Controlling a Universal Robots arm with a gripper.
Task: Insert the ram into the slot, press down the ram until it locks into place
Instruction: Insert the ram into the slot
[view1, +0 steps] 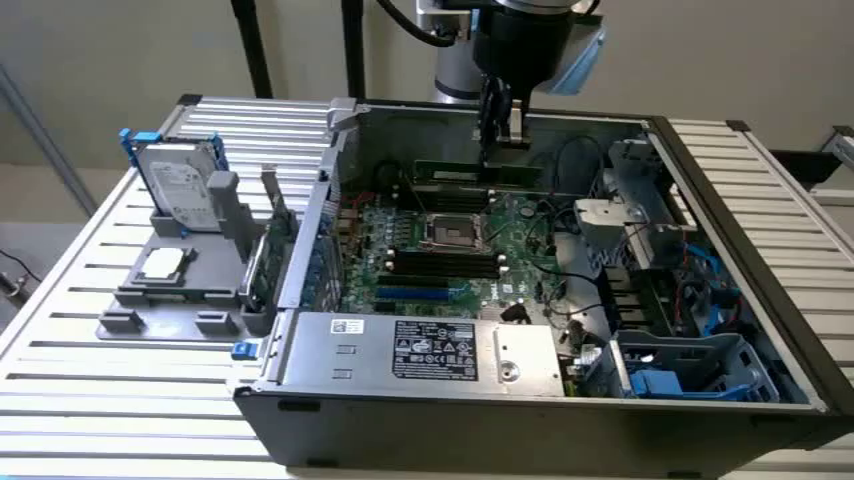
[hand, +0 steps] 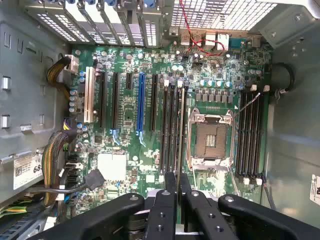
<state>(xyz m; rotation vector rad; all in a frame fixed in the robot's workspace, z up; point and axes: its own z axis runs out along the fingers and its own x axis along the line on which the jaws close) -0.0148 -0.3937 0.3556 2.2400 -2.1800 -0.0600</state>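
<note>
On the exterior view's left, a grey fixture (view1: 160, 290) sat on the slatted table (view1: 80, 400) with a hard drive (view1: 184, 190) stood upright in it and a small square chip (view1: 163, 263) flat on its tray. These were parked parts, well apart from the work. Next across, the case (view1: 400, 410) lay on its side with the panel off, so the motherboard (view1: 527, 275) faced up and the arm had a straight vertical approach. On the board, the blue slot (view1: 416, 295) and a bank of empty black slots (view1: 441, 263) sat on the near side of the processor socket (view1: 447, 232), untouched. The ram (view1: 461, 172) was held on edge in the air above the board, lengthwise along the slot (hand: 178, 125). The gripper (view1: 505, 138) hung straight above it at its top edge, near the stick's middle. In the wrist view the fingers (hand: 171, 186) were closed on the stick, one on each face, which held it upright and parallel to the slot. My read: insertion step still to come, with the stick well above the slots. It wasn't seated yet. Further to the exterior view's right was a drive cage (view1: 694, 365) with blue fittings, away from the arm.
</note>
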